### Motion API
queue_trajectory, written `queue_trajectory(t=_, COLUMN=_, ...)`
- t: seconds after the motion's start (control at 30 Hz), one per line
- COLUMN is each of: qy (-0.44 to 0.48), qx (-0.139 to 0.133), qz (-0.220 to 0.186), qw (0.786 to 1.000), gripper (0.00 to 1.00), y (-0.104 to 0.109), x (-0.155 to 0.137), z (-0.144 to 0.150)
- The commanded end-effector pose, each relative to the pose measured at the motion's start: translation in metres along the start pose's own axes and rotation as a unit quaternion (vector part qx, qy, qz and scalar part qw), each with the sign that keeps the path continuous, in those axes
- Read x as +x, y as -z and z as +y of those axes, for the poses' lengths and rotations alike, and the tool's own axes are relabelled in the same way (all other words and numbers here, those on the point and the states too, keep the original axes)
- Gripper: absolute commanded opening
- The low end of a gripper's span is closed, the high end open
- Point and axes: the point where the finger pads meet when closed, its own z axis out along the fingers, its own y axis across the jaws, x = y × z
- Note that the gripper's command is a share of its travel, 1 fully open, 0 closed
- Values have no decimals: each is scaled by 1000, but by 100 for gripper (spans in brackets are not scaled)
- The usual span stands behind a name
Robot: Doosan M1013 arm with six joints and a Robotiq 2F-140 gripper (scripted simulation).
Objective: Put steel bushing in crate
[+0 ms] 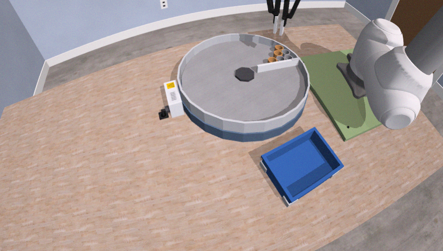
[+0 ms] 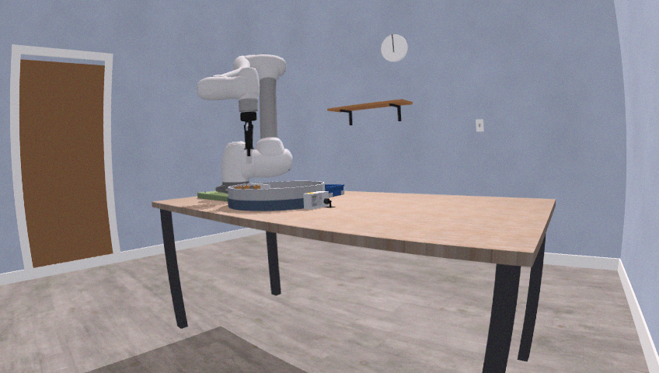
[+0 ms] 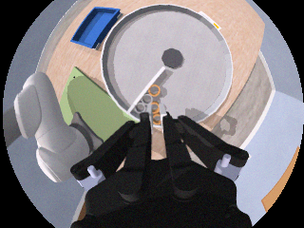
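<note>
Near the table's (image 1: pixel 93 155) (image 2: pixel 416 217) (image 3: pixel 242 24) far edge, steel bushings (image 1: pixel 288 57) (image 3: pixel 147 103) and orange bushings (image 1: pixel 277 56) (image 2: pixel 252 186) (image 3: pixel 154 85) cluster beside a divider (image 1: pixel 276 65) (image 2: pixel 266 186) (image 3: pixel 148 89), probably gathered by rotation; the empty pincer (image 1: pixel 278 30) (image 2: pixel 249 159) (image 3: pixel 156 110) hovers, nearly pressed together.

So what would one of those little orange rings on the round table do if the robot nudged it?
The orange bushing looks stiff, so it probably wouldn't squash. It seems to stand on its open end, so it would likely slide rather than roll. Being fairly short, it might resist tipping unless pushed near its top.
</note>
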Motion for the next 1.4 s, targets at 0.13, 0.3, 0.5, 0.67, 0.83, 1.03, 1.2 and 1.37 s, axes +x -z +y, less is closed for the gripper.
queue_trajectory(t=0.13, qy=0, qx=0, qz=0, qw=1000, gripper=9, y=0, x=0, z=0)
queue_trajectory(t=0.3, qy=0, qx=1, qz=4, qw=1000, gripper=6, y=-1, x=0, z=0)
queue_trajectory(t=0.5, qy=0, qx=3, qz=20, qw=1000, gripper=6, y=-4, x=-2, z=0)
queue_trajectory(t=0.67, qy=0, qx=2, qz=61, qw=998, gripper=6, y=-12, x=-6, z=1)
queue_trajectory(t=0.83, qy=0, qx=4, qz=120, qw=993, gripper=6, y=-23, x=-11, z=2)
queue_trajectory(t=1.03, qy=0, qx=5, qz=174, qw=985, gripper=6, y=-33, x=-16, z=3)
queue_trajectory(t=1.2, qy=0, qx=6, qz=242, qw=970, gripper=6, y=-46, x=-23, z=5)
queue_trajectory(t=1.37, qy=-1, qx=3, qz=301, qw=954, gripper=6, y=-56, x=-28, z=7)
